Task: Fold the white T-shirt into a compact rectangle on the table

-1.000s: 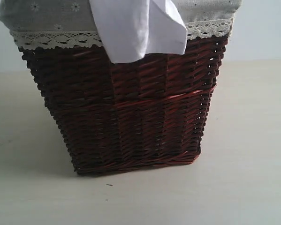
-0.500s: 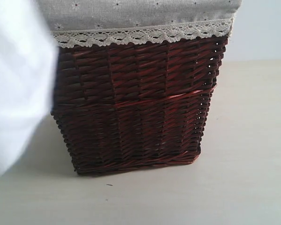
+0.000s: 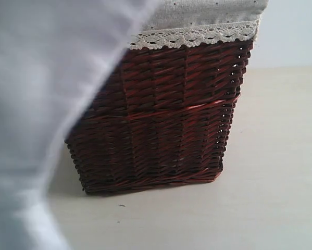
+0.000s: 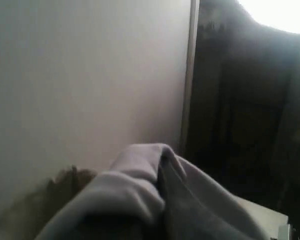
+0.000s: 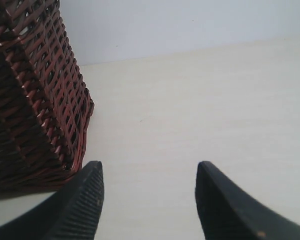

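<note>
The desk (image 3: 281,156) and the dark wicker basket (image 3: 171,130) on it stand as they did a second ago. The white shirt (image 3: 41,104) does not. Then, a flap of it hung over the basket's front rim. Now it hangs blurred across the whole left of the exterior view, hiding the basket's left side and part of the lace-edged lining (image 3: 213,13).

In the left wrist view the shirt is bunched in a grey-white fold right in front of the camera, covering the left tool, which is clenched on the cloth. The right tool (image 5: 150,172) is released and empty. It hovers over bare desk just beside the basket's lower corner, well apart from the shirt.
</note>
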### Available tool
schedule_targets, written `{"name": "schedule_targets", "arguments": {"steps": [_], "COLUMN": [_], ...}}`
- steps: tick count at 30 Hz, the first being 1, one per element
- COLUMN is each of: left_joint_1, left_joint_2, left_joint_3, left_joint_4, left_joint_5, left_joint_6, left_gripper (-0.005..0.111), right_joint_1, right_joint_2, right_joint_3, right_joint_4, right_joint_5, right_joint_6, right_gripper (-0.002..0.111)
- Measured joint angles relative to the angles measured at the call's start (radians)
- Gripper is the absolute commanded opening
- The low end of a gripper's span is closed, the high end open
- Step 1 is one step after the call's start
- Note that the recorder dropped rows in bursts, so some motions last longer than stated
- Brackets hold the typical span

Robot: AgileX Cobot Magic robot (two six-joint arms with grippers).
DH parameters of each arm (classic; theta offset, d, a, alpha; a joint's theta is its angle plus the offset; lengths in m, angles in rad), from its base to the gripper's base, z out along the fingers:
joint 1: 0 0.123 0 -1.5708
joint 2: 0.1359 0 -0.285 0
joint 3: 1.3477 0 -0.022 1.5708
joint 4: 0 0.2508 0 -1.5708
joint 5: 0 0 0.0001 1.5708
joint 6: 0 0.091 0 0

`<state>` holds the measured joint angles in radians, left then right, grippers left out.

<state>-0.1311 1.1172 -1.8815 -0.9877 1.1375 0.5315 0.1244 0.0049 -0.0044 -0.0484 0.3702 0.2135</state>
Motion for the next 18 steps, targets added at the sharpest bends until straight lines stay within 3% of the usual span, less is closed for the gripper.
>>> {"name": "schedule_targets", "arguments": {"steps": [6, 18], "left_joint_1": [0.000, 0.000], "left_joint_2": [0.013, 0.061], "left_joint_3": [0.196, 0.583], "left_joint_4": [-0.020, -0.093], "left_joint_5": [0.069, 0.075], "left_joint_6": [-0.007, 0.214], "left_gripper": [0.000, 0.000], "right_joint_1": [0.000, 0.000], "right_joint_2": [0.000, 0.000], "right_joint_3": [0.000, 0.000], "right_joint_4": [0.000, 0.000], "right_joint_5": [0.000, 0.000], "right_joint_6": [0.000, 0.000], "right_gripper": [0.054, 0.054]}}
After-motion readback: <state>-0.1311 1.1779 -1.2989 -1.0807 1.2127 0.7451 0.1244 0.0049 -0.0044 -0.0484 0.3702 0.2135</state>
